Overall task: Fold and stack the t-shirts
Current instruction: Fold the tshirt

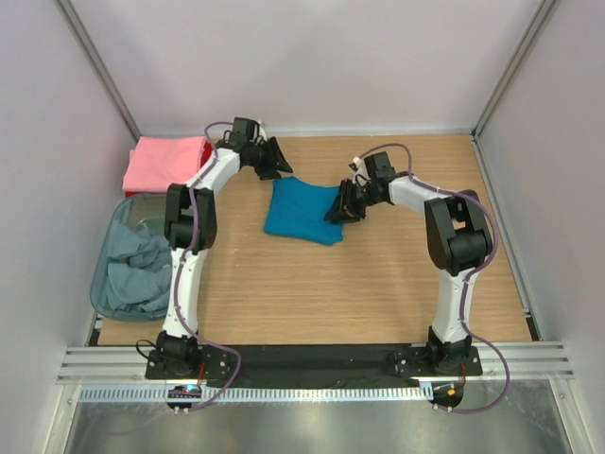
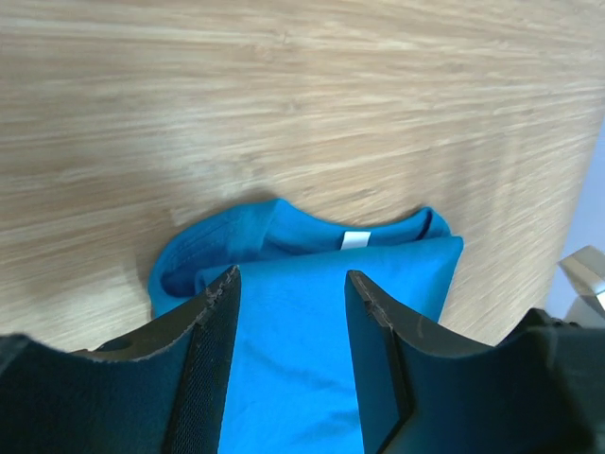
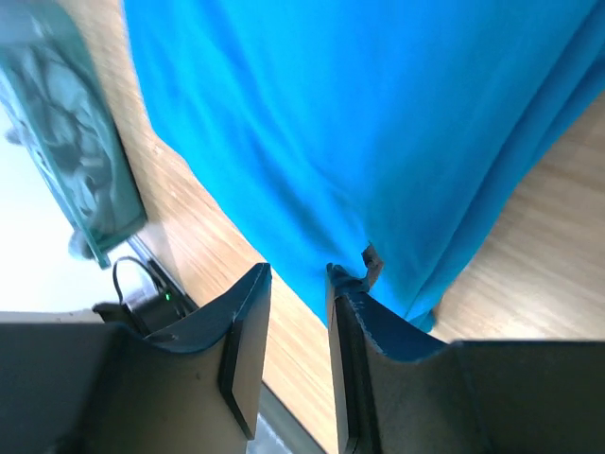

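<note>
Bench (image 1: 331, 284): wood top, both arms reaching in toward the middle. Translucent bin (image 1: 98, 284) at the left edge, with crumpled grey-blue shirts (image 1: 137, 265) inside. Teal shirt (image 1: 301, 210) lies folded and flat mid-bench, collar end toward the left arm, white neck label (image 2: 354, 239) showing. Pink shirt (image 1: 165, 161) is folded in the far-left corner, on top of a red shirt (image 1: 207, 149) with only its edge visible. Left claw (image 1: 274, 159) sits over the teal shirt's collar end, jaws spread, nothing between them. Right claw (image 1: 338, 210) is at the shirt's right edge, jaws a narrow gap apart, no cloth pinched.
</note>
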Action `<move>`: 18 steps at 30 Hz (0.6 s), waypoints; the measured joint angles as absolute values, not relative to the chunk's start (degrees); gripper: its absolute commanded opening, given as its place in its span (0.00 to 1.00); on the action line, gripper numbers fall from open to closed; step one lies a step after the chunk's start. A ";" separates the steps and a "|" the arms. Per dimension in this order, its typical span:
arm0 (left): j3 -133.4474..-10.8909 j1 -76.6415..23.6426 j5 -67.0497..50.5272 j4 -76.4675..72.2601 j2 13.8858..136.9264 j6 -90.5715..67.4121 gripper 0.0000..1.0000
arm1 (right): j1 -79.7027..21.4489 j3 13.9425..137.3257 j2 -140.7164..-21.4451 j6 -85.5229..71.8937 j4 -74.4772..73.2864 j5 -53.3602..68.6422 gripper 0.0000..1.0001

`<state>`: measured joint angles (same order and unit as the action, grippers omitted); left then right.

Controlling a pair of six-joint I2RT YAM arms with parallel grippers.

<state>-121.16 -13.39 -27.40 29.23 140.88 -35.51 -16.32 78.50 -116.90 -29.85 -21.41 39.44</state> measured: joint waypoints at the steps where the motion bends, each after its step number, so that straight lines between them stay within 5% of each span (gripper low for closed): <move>1: -121.16 -13.37 -27.42 28.62 140.81 -35.73 0.49 | -15.99 78.65 -116.55 -30.30 -20.78 39.22 0.38; 18: -104.25 -13.37 -14.22 31.97 123.55 -31.40 0.52 | -7.81 95.29 -133.47 -36.16 -11.68 40.56 0.39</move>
